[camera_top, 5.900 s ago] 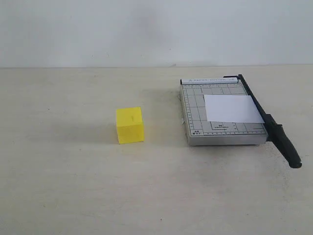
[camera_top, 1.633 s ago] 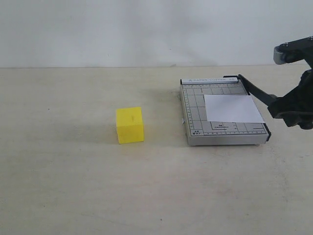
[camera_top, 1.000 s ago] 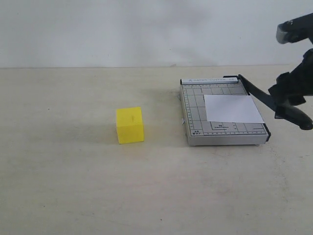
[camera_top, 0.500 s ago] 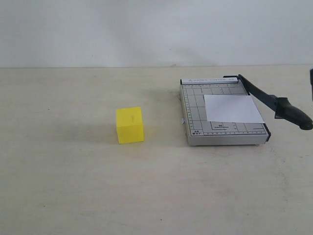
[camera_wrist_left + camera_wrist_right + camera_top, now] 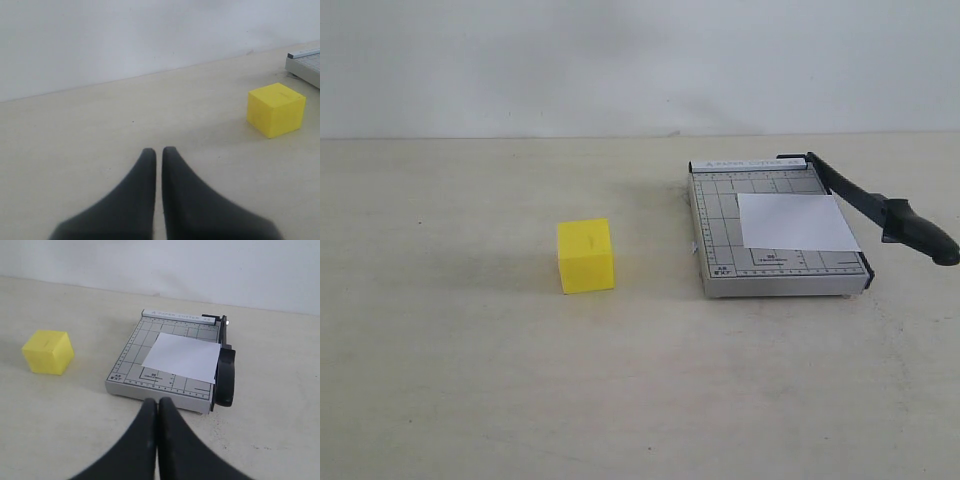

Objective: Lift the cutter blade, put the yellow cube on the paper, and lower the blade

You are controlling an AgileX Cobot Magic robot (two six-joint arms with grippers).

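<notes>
The cutter blade (image 5: pixel 880 208) stands lifted at a slant off the grey cutter board (image 5: pixel 720 210), its thick black handle (image 5: pixel 226 376) free in the air. The white paper (image 5: pixel 792 222) lies flat on the board. The yellow cube (image 5: pixel 586 255) rests on the table left of the board, also seen as the cube (image 5: pixel 276 109) in the left wrist view. No gripper shows in the exterior view. My left gripper (image 5: pixel 156 151) is shut and empty, short of the cube. My right gripper (image 5: pixel 158 402) is shut and empty, in front of the board's near edge.
The cream table (image 5: pixel 470 380) runs back to a plain white wall (image 5: pixel 620 60). The cutter board's corner (image 5: pixel 305 62) shows beyond the cube in the left wrist view.
The right gripper held the blade handle a second ago, let it go, left the exterior view and shut empty. The blade stays raised. Cube and paper have not moved.
</notes>
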